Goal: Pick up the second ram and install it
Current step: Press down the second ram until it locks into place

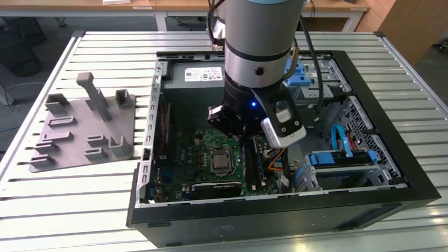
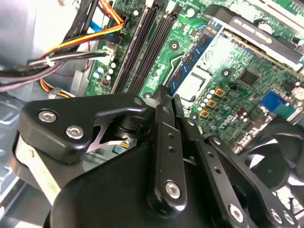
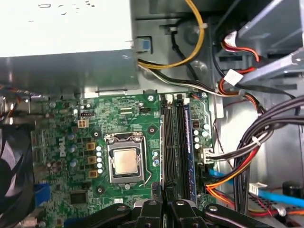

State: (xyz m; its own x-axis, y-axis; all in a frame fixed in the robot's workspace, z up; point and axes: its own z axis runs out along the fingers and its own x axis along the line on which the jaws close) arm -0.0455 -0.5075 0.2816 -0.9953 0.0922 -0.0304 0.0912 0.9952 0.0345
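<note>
My gripper (image 1: 243,137) hangs inside the open computer case (image 1: 392,157), low over the green motherboard (image 1: 192,149). In the second wrist view its black fingers (image 2: 161,137) are shut on the second ram (image 2: 191,56), a thin blue-dark stick with chips that runs away from the fingertips. In the first wrist view the gripper (image 3: 164,203) holds that stick edge-on (image 3: 162,152), along the side of the long black memory slots (image 3: 175,142) nearest the CPU socket (image 3: 126,161). Whether the stick touches a slot I cannot tell. Another blue stick (image 3: 188,142) stands in a farther slot.
Bundled orange, yellow and black cables (image 3: 237,161) lie beside the slots. The power supply (image 3: 66,42) sits behind the board, and a fan (image 2: 275,166) is close by. A gray holder plate with blocks (image 1: 84,131) rests on the slatted table at the exterior view's left.
</note>
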